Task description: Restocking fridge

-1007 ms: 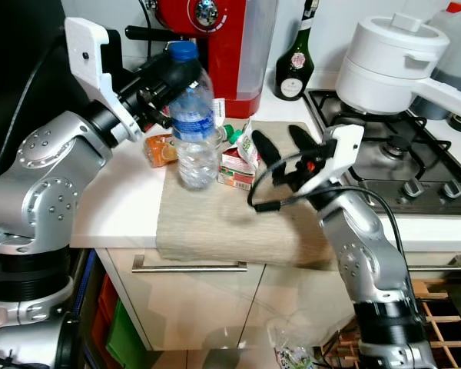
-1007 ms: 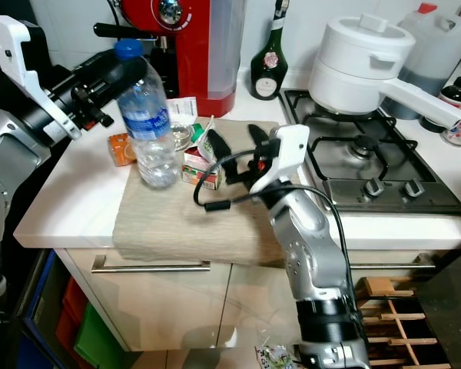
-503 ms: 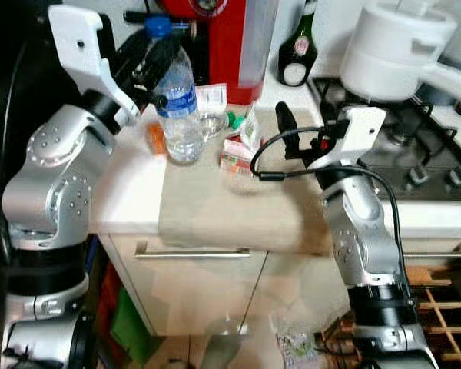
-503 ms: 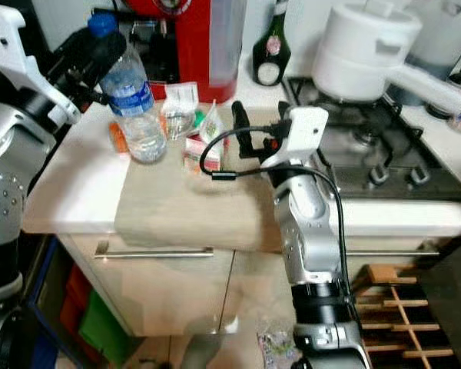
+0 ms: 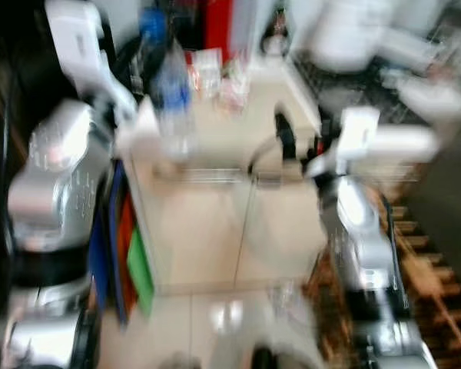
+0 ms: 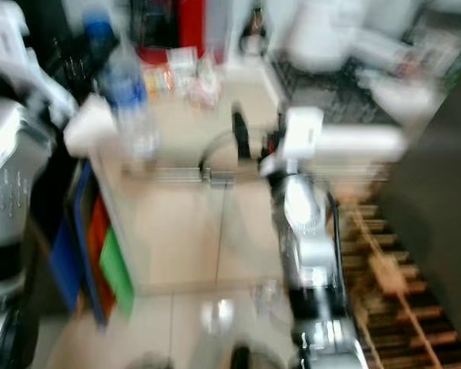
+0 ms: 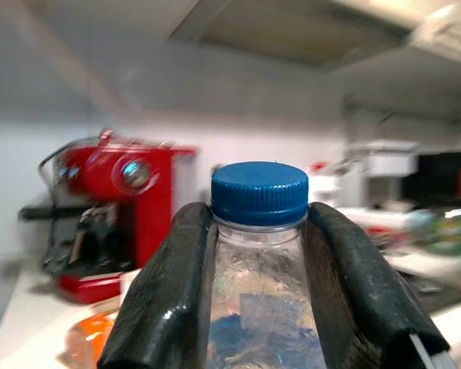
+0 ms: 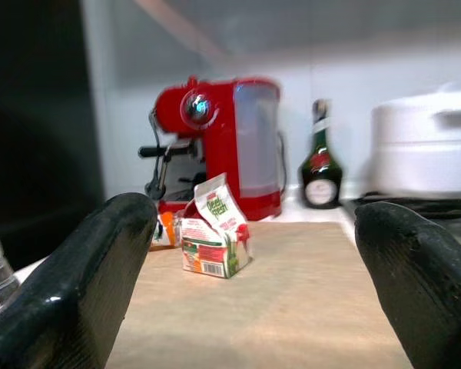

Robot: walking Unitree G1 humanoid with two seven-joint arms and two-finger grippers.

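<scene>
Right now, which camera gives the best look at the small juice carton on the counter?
The right wrist view: the carton stands sharp on the beige mat, framed between the open right gripper fingers. Both eye views are badly motion-blurred, leaving only a smear near the counter's back. In the left wrist view the held bottle blocks it.

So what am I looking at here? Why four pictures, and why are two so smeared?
It is a walking robot with two silver arms, each ending in two black fingers. The two smeared pictures come from cameras in its head, looking down at a kitchen counter; they blur because the head is moving. The other two come from cameras on its wrists, looking along the fingers. The left gripper is shut around the neck of a water bottle with a blue cap. The right gripper is open and holds nothing; it faces a small carton standing on a beige cloth. Behind that are a red coffee machine, a dark bottle and a white pot.
</scene>
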